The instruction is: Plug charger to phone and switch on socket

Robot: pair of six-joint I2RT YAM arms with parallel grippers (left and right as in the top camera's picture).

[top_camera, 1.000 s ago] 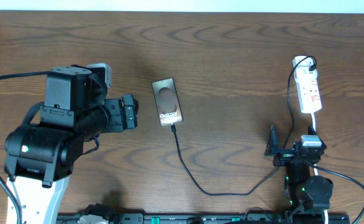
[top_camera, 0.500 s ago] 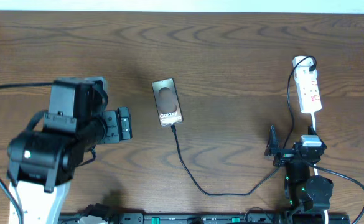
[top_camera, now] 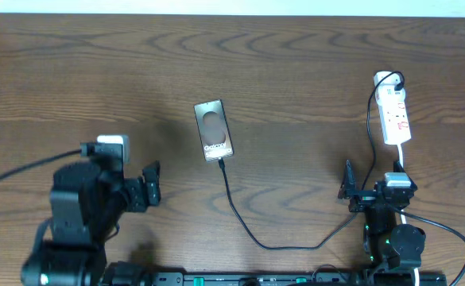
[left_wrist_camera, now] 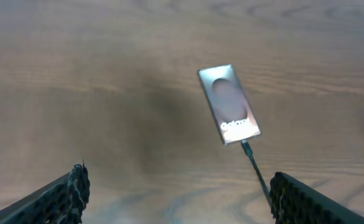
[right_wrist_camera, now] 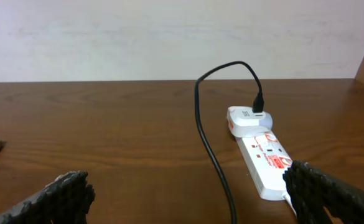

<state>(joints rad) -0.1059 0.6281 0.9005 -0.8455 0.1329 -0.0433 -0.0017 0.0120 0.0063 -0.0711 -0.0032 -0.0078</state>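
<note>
Two arms and one finished-looking connection. The phone (top_camera: 215, 130) lies flat on the tabletop (top_camera: 311, 71), lettering up, with its port edge turned toward the robot so that a plug can enter along the surface. The plug tip (left_wrist_camera: 246, 147) of the charger (left_wrist_camera: 257, 169) touches that edge and appears seated. From there the cable leaves in a slack loop to the phone's right, which puts no pull on the port. It ends at a white adapter (right_wrist_camera: 249, 118) on the far end of the socket (top_camera: 395, 117), well apart from the phone on its right. The left jaws, near the phone on its left and toward the robot, stand wide with nothing between the fingertips (left_wrist_camera: 76, 186). The right jaws, well to the phone's right, are spread fully and empty. They face along the socket but are at rest, and its switch setting cannot be read.
</note>
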